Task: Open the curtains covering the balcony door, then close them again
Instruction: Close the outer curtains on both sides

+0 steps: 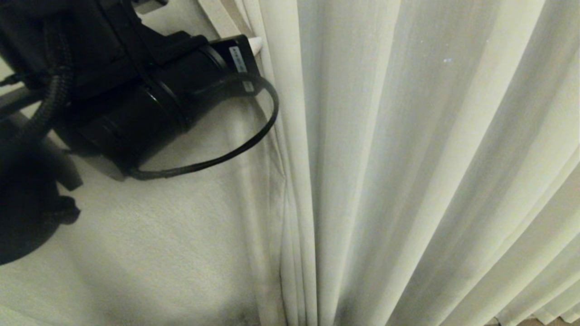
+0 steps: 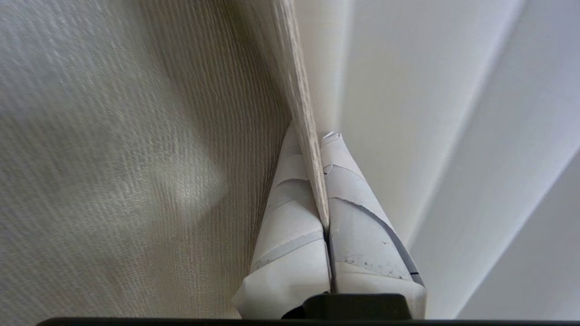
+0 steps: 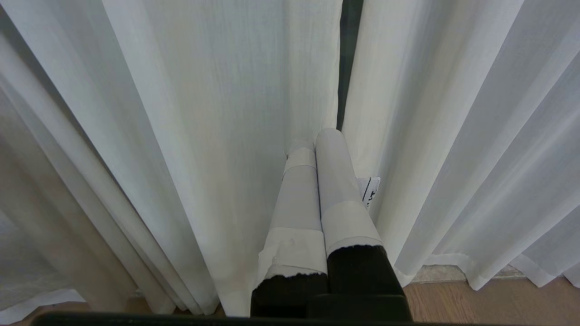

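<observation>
The cream curtains (image 1: 408, 158) hang in deep vertical pleats across most of the head view. My left gripper (image 1: 256, 45) reaches in from the upper left to a hemmed curtain edge. In the left wrist view this gripper (image 2: 314, 140) is shut on that thin woven edge (image 2: 299, 81), which runs out between the two taped fingers. Low down, my right gripper (image 3: 316, 141) is shut with nothing in it, pointing at the curtains (image 3: 204, 113). Between the two panels a narrow dark slit shows the balcony door (image 3: 349, 59).
A textured cream surface (image 1: 158, 235) lies left of the held edge; I cannot tell whether it is wall or cloth. A black cable (image 1: 235, 149) loops off the left wrist. A small printed tag (image 3: 370, 190) hangs by the right fingers. Wood floor (image 3: 489, 303) shows below the hems.
</observation>
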Motion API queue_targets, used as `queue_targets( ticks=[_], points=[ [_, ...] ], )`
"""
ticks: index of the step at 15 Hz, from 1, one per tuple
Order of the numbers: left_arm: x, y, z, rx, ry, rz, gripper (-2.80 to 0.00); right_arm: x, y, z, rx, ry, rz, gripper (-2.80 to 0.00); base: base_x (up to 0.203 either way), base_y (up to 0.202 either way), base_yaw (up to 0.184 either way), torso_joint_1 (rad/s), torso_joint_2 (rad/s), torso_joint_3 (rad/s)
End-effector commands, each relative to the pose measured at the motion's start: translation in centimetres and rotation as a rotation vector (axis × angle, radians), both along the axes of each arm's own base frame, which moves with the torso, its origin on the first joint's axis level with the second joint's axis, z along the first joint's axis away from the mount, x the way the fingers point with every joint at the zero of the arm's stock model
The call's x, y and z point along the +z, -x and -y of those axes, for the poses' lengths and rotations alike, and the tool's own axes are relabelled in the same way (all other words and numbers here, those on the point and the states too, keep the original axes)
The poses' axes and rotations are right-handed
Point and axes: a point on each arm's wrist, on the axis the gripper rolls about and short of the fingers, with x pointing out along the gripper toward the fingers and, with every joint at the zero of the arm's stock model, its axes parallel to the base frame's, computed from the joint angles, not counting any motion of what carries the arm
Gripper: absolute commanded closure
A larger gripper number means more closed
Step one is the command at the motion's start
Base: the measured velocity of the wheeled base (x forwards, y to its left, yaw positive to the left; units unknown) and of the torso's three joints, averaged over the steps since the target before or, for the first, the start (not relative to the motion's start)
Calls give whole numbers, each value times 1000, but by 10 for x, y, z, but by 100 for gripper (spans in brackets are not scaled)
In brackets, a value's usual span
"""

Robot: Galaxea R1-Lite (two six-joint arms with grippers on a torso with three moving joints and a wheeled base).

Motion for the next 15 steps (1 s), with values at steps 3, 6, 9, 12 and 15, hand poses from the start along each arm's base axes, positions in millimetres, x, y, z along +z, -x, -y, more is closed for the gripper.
queue_targets(
  ticks=[3,6,9,12,15],
  points=[
    [-4,-4,13,-20,-4,-8,0,0,0,0,0,0,-2,0,0,0,0,0,0,0],
    [-7,-5,21,-36,2,-3,0,0,0,0,0,0,-2,0,0,0,0,0,0,0],
    [-9,-7,29,-40,9,1,0,0,0,0,0,0,-2,0,0,0,0,0,0,0],
    [-10,-7,35,-53,9,-1,0,0,0,0,2,0,-2,0,0,0,0,0,0,0],
    [-12,-7,37,-58,15,-9,0,0,0,0,0,0,-2,0,0,0,0,0,0,0]
  ],
)
